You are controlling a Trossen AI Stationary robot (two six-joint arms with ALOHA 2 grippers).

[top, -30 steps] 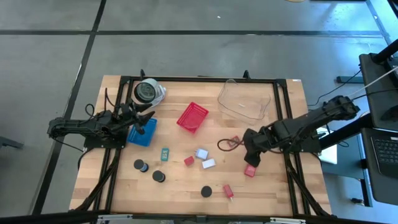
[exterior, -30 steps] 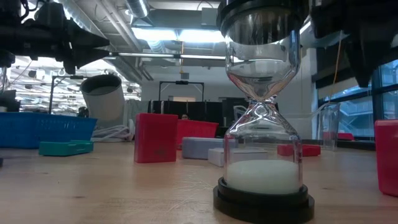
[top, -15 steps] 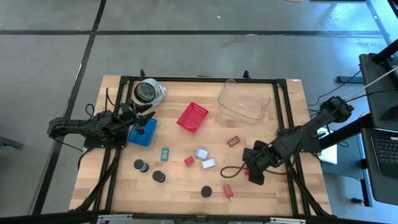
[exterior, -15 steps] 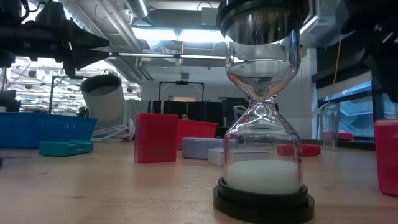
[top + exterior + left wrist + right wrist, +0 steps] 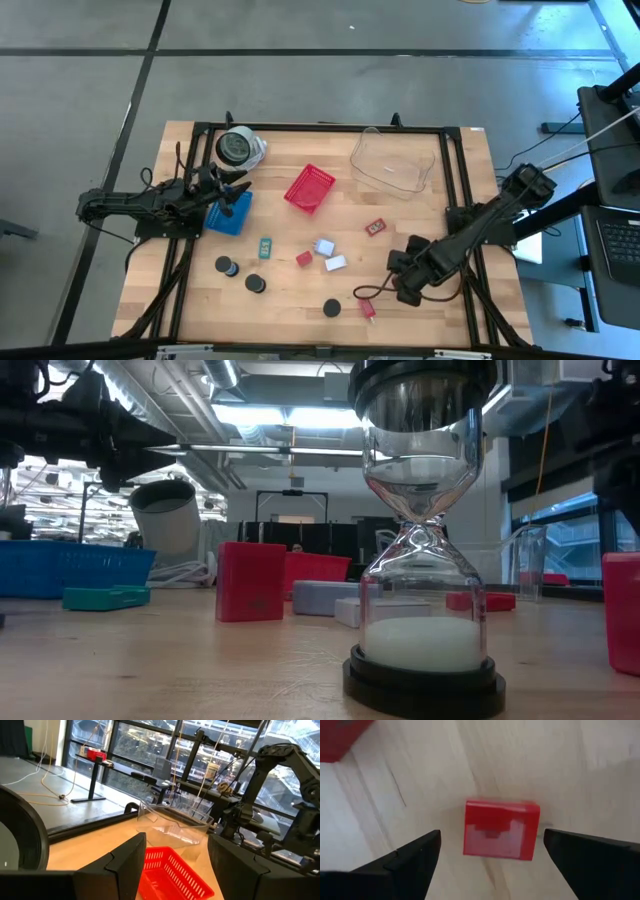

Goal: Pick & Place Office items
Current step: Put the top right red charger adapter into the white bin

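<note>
Mesh basket (image 5: pixel 309 187) sits mid-bench (image 5: pixel 290 290), clear tub (image 5: pixel 392 160) to its right, square tray (image 5: pixel 231 212) to its left; small blocks (image 5: pixel 304 258) and discs (image 5: pixel 255 283) lie scattered in front

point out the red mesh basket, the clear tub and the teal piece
red mesh basket (image 5: pixel 309 187), high view, middle of its mesh floor
clear tub (image 5: pixel 392 160), high view, middle of its see-through bottom
teal piece (image 5: pixel 265 246), high view, centre of its top face

Red basket (image 5: pixel 309 187) btwn blue tray (image 5: pixel 229 213) & clear tub (image 5: pixel 392 160).
</note>
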